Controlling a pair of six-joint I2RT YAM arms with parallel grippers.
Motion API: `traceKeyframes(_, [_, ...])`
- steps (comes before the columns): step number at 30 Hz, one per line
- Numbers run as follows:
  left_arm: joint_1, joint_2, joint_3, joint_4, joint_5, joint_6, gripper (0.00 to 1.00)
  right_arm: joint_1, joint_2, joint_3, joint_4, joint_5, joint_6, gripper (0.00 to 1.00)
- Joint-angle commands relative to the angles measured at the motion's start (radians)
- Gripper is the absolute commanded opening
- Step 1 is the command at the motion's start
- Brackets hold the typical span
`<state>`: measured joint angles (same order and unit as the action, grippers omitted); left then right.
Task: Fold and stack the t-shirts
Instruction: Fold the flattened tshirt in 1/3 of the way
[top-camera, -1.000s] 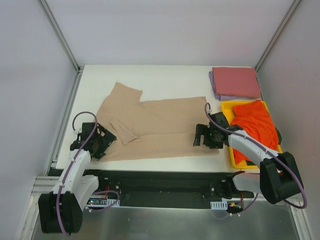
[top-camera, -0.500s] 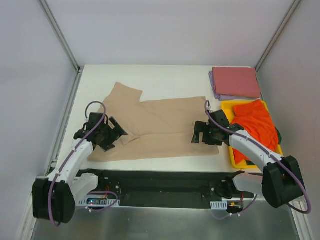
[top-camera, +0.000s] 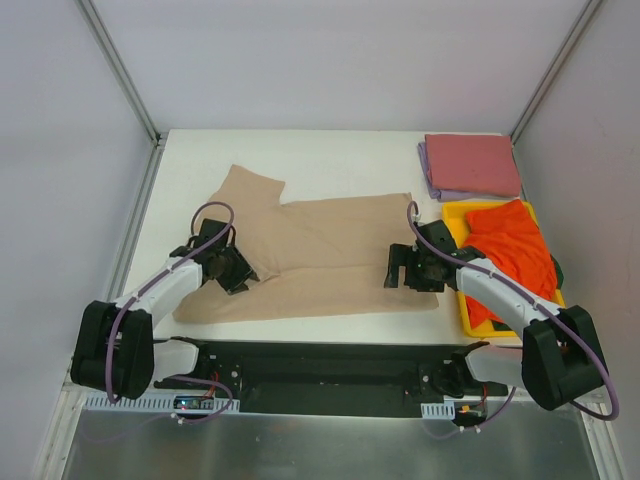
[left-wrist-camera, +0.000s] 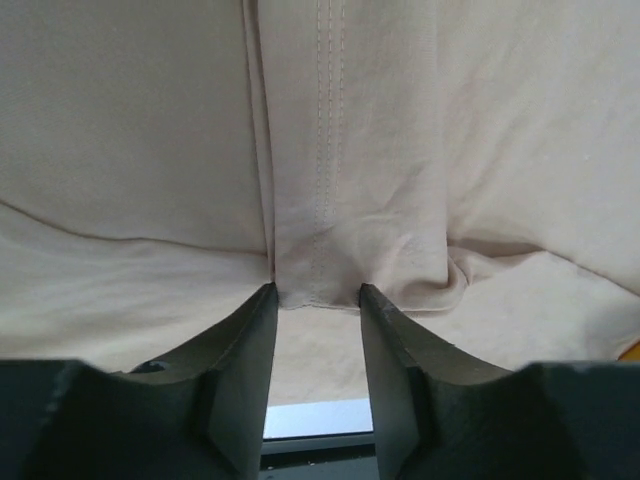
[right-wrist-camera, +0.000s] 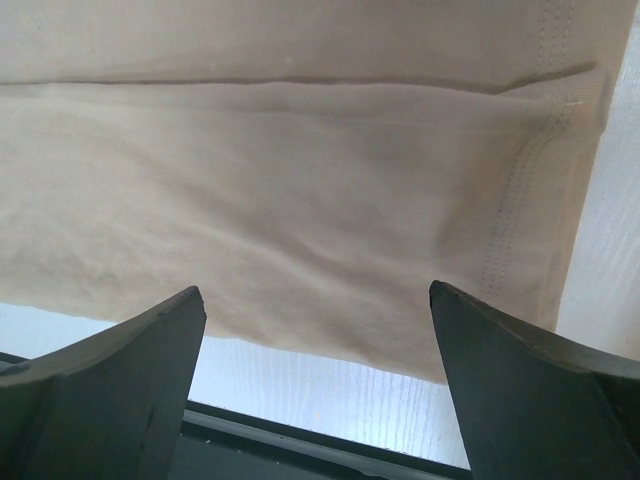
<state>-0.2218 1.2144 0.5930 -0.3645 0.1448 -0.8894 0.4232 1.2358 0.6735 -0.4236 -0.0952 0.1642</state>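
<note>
The tan t-shirt (top-camera: 320, 250) lies spread across the table's middle, its near sleeve folded over the body. My left gripper (top-camera: 238, 270) sits at that sleeve's tip. In the left wrist view its jaws (left-wrist-camera: 317, 290) stand narrowed but apart, with the stitched sleeve hem (left-wrist-camera: 318, 285) lying between the tips. My right gripper (top-camera: 398, 268) is wide open at the shirt's right near corner; the hem (right-wrist-camera: 520, 230) lies ahead of it (right-wrist-camera: 318, 300), nothing held. A folded pink-red t-shirt (top-camera: 472, 163) rests on a lavender one (top-camera: 428, 180). An orange-red t-shirt (top-camera: 510, 250) lies crumpled in a tray.
The yellow tray (top-camera: 468, 318) stands at the right edge, just beside my right arm. The folded stack sits at the back right corner. Metal frame posts (top-camera: 120, 70) rise at the table's back corners. A black rail (top-camera: 320, 355) runs along the near edge.
My left arm has swung right from the shirt's left edge onto the folded sleeve, and its jaws have drawn much closer together. The right arm has hardly moved.
</note>
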Motion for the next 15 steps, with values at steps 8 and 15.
traceKeyframes(8, [-0.004, 0.108, 0.105, 0.070, -0.042, 0.029, 0.00, 0.003, -0.001, 0.046, -0.024, 0.038, -0.003, 0.96])
traceKeyframes(15, [-0.004, 0.189, 0.220, 0.094, -0.031, 0.121, 0.00, 0.003, -0.001, 0.063, -0.046, 0.048, -0.011, 0.96])
